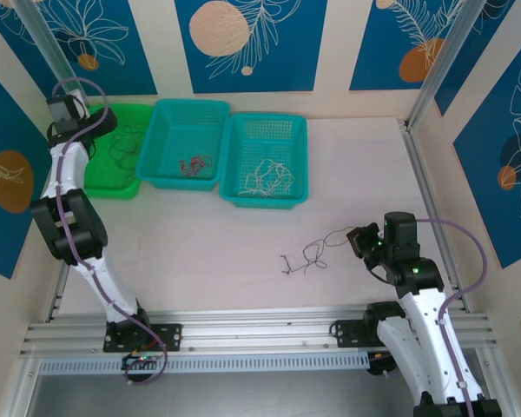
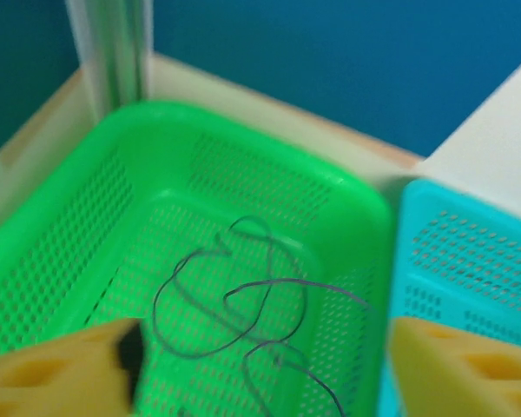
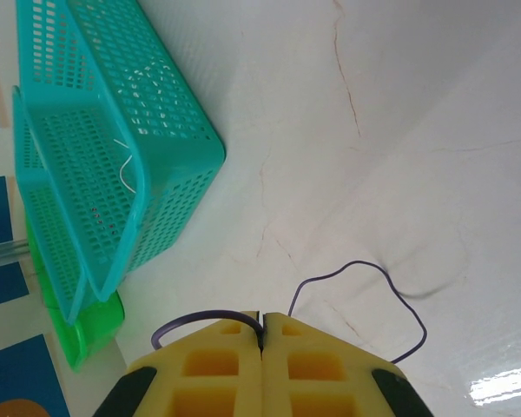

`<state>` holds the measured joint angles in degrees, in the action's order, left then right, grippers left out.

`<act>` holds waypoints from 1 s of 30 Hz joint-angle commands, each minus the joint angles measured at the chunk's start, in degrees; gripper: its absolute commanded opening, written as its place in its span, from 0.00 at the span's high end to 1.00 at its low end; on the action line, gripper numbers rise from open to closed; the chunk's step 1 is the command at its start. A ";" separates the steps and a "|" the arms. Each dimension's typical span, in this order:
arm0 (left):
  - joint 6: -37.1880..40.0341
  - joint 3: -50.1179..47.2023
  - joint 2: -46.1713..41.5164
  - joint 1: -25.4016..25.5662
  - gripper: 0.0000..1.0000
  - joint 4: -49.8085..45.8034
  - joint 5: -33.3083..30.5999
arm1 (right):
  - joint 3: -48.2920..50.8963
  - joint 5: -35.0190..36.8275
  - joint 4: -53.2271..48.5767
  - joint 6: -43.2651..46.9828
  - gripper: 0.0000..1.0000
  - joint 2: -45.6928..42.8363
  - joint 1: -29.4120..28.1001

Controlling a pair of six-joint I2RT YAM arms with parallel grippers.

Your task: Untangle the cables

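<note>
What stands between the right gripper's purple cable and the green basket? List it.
Mostly bare table. The right gripper is shut on the purple cable; the middle teal basket sits beside the green basket, near a straight path, and the open left gripper hangs over the green basket.

Baskets: three. One green basket [image 1: 108, 193]; two teal, the middle teal basket [image 1: 182, 182] and the right teal basket [image 1: 265, 202].
Cable snarls: four. One dark cable snarl [image 1: 126, 146] in the green basket; one red cable snarl [image 1: 194, 164] in the middle; one white cable snarl [image 1: 272, 176] in the right; one purple cable snarl [image 1: 313, 258] on the table [image 1: 200, 252].
Robot arms: two, left arm [image 1: 68, 228] and right arm [image 1: 414, 274].
</note>
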<state>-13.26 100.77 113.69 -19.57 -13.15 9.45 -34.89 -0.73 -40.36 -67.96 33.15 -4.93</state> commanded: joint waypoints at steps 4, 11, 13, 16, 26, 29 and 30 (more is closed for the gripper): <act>-6.84 -1.77 0.07 -2.08 0.07 -4.65 2.82 | -2.46 1.36 -2.10 -1.21 1.00 -1.55 -0.43; -12.99 -9.18 -10.26 -1.52 0.07 1.65 9.54 | -2.42 1.00 -1.26 -1.12 1.00 -1.46 -0.49; -14.50 -12.21 -15.35 -0.55 0.07 4.38 11.54 | -2.11 0.83 -0.74 -1.19 1.00 -1.49 -0.49; -16.22 -18.49 -23.59 2.44 0.07 10.12 14.97 | -1.50 0.07 0.92 -1.42 1.00 -1.08 -0.62; -1.23 -37.93 -45.06 30.38 0.07 20.77 22.43 | -6.74 -2.78 4.18 2.31 1.00 4.22 -2.57; 2.87 -43.28 -47.18 40.87 0.07 23.84 23.75 | -8.41 -2.87 5.17 2.98 1.00 5.55 -3.68; 4.30 -44.32 -47.32 44.01 0.07 23.87 23.60 | -8.91 -2.87 5.48 3.23 1.00 5.88 -4.06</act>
<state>-15.59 59.88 66.87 18.44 7.64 30.22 -41.30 -2.20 -36.60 -66.50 38.54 -8.01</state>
